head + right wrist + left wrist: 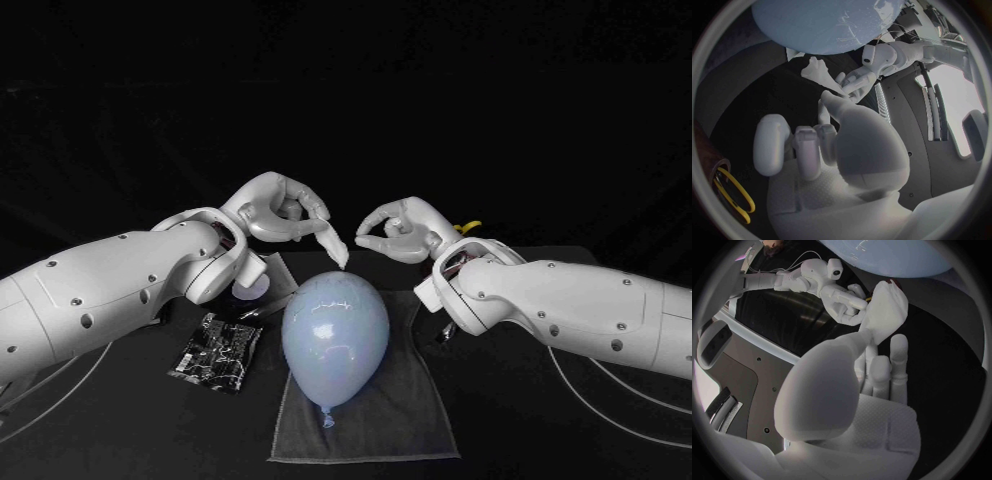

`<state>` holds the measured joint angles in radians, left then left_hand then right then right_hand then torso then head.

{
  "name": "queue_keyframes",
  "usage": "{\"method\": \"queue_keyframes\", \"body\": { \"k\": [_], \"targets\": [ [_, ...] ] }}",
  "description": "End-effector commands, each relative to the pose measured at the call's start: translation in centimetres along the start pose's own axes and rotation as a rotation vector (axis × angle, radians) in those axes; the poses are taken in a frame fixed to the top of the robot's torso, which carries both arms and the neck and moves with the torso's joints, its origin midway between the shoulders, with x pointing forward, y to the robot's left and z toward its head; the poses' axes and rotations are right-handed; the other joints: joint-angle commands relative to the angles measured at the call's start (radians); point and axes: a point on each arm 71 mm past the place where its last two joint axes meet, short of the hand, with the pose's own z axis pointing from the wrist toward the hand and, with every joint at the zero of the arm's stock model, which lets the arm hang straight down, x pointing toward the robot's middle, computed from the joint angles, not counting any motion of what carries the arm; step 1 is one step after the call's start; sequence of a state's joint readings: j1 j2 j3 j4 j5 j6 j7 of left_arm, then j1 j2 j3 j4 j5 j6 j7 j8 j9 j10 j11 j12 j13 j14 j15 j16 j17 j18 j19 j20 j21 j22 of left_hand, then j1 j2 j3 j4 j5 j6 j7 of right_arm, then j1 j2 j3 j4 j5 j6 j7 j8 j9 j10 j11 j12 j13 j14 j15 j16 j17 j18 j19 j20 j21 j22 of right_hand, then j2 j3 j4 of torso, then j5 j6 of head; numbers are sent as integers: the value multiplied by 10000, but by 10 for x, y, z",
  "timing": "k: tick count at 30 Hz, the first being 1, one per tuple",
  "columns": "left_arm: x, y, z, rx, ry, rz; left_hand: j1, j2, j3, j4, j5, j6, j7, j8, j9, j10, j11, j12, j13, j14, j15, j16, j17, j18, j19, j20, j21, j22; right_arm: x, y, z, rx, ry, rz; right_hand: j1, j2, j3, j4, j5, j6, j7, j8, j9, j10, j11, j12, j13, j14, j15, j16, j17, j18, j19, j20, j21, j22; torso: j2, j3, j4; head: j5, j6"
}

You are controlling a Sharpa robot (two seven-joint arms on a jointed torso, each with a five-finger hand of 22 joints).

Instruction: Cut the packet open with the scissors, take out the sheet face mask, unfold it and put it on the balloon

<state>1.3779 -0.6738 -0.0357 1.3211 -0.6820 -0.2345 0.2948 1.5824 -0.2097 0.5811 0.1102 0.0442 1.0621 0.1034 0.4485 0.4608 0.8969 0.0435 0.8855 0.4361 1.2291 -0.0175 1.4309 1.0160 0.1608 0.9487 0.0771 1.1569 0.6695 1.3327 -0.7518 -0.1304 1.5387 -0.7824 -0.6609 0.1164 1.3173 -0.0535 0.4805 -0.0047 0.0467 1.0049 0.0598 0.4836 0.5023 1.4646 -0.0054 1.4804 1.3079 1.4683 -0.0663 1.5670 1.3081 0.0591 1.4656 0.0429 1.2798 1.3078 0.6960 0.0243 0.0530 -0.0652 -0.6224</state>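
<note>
Grey cloth [389, 430] is lying nearest on the black worktop [130, 440], and a pale blue balloon [335, 330] is resting along it. The balloon's long axis is running straight away from the robot, with the knot pointing back toward the robot and the rounded end pointing toward both hands.

Just beyond that rounded end and a little above it, the left hand [281, 215] and the right hand [397, 228] are facing each other, close together. The left hand alone is holding the white sheet face mask [887, 307]. The right hand is closed and empty, while the left hand's spare fingers [898, 357] are stretching out straight. The mask is looking bunched or folded rather than spread flat, so the unfolding step seems to be in hand.

The mask is hanging from the left hand and centred on the balloon's far end. Draping it would likely mean gripping it with the right hand too, drawing the hands apart across the balloon's width, then bringing the sheet back along the long axis toward the knot.

To the balloon's left, the black packet [216, 352] is lying flat on the worktop, apart from the cloth. Behind the right hand, the yellow-handled scissors [731, 192] are lying untouched.
</note>
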Motion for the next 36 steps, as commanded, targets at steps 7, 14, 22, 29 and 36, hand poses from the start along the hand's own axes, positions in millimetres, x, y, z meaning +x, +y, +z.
{"method": "queue_keyframes", "body": {
  "k": [7,14,22,29,36],
  "targets": [
    [-1,-1,-1,-2,104,-3,-60,39,72,-39,33,-80,22,61,20,-45,0,51,16,32,26,10,9,173,-74,28,59,8,-4,-1,-1,24,-162,151,-82,92,61,4,21,42,-7,61,73,524,-80,-58,1987,1025,-68,38,2627,-32,67,-69,-74,1886,-1,2,-4,-15,11],
    [-1,0,-1,-25,87,7,-70,39,78,-45,33,-81,23,64,23,-44,1,53,17,35,27,10,14,171,-69,29,65,18,6,3,-1,-183,899,-102,-920,-422,-411,427,14,-1045,493,-717,-175,75,333,-771,1549,1025,253,38,2627,19,-110,106,-533,1770,1,-5,-2,-20,25],
    [0,0,0,-29,94,5,-70,39,78,-45,33,-81,23,64,23,-44,1,53,17,35,27,10,14,171,-69,29,65,18,18,10,0,-565,1581,-652,-1186,-845,-984,722,14,-1431,810,-1434,-548,-88,623,-957,1450,1025,518,38,2627,36,-174,337,-669,1737,3,-5,4,-23,26],
    [0,-1,0,-23,110,-2,-70,39,78,-45,33,-81,23,64,23,-44,1,53,17,35,27,10,14,171,-69,29,65,18,22,12,4,-626,1592,-778,-1159,-866,-1074,756,16,-1400,827,-1506,-585,-98,649,-958,1452,1025,546,38,2627,41,-180,373,-678,1735,9,-6,9,-11,23],
    [1,-1,1,-14,123,-7,-94,42,96,-59,33,-85,26,71,31,-45,4,58,18,37,29,10,16,171,-70,31,68,21,25,12,6,-653,1489,-856,-935,-758,-1114,750,16,-1170,785,-1538,-616,-93,620,-930,1471,1025,535,38,2627,50,-165,414,-633,1746,15,1,13,9,13]
  ]
}}
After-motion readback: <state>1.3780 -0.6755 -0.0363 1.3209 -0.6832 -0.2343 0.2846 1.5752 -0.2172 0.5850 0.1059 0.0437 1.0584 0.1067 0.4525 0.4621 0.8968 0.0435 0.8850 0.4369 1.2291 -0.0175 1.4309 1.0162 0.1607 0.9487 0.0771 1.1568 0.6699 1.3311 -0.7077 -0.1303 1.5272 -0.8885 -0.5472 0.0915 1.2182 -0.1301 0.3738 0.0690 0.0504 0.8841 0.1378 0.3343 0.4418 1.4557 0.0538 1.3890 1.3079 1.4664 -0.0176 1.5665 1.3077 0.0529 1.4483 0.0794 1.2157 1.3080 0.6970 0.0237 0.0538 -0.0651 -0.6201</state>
